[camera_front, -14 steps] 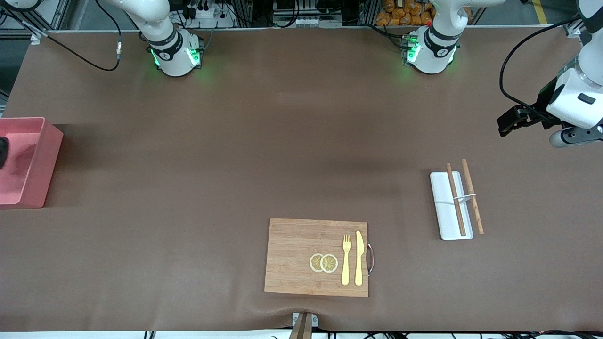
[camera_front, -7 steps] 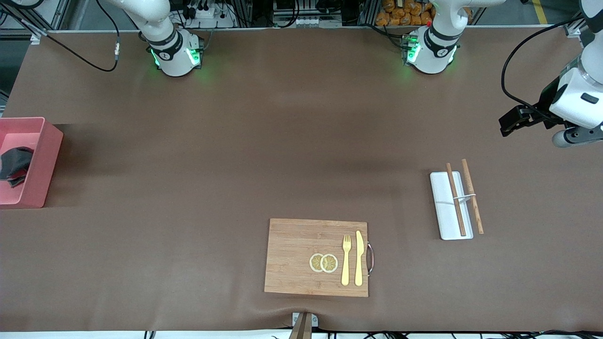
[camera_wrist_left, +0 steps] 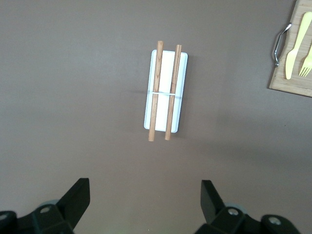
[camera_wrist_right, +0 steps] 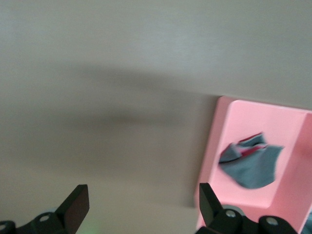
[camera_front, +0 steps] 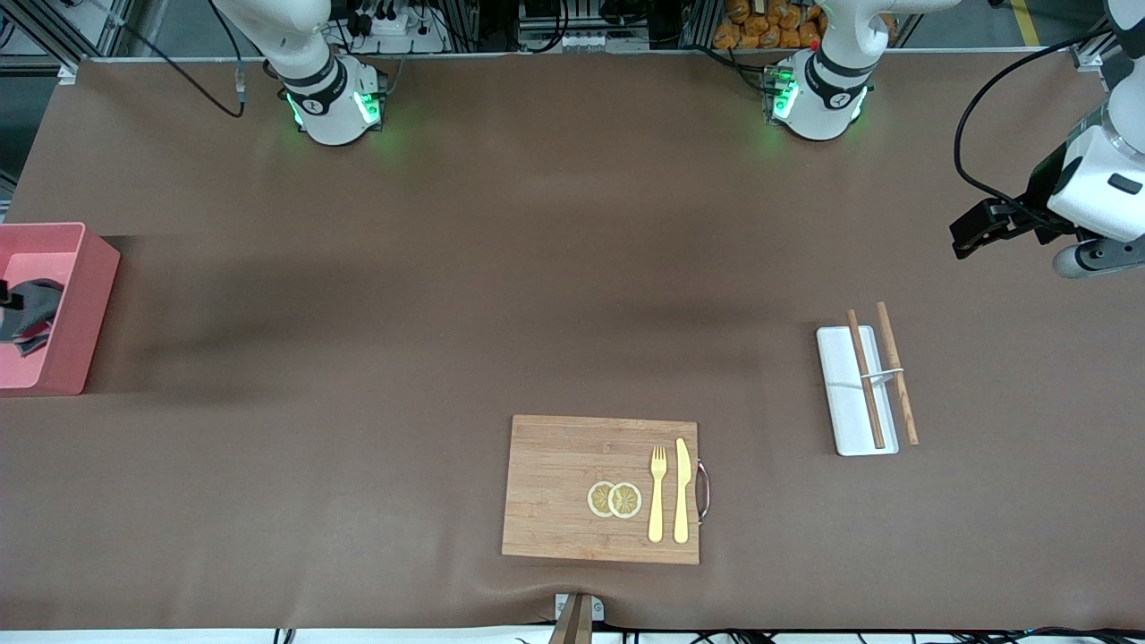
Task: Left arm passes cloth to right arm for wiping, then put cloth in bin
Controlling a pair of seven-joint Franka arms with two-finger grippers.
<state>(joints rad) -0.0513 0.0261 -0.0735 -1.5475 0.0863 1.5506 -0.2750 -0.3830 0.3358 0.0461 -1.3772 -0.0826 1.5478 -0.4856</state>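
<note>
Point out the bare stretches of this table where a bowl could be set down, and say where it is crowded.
Widest bare stretch: between the bin, which holds the cloth, and the wooden board. Also bare: from the arm bases down to the board. Crowded: the board and the white tray with chopsticks. Left gripper and right gripper hang open.

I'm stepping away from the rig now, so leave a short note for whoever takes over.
Left gripper: open, empty, up over the table's left-arm end near the white tray with chopsticks.
Right gripper: open, empty, over the table beside the bin.
Cloth: lying crumpled inside the pink bin at the right arm's end.
Done: cloth is in the bin.
Left: nothing visible beyond parking both arms.
</note>
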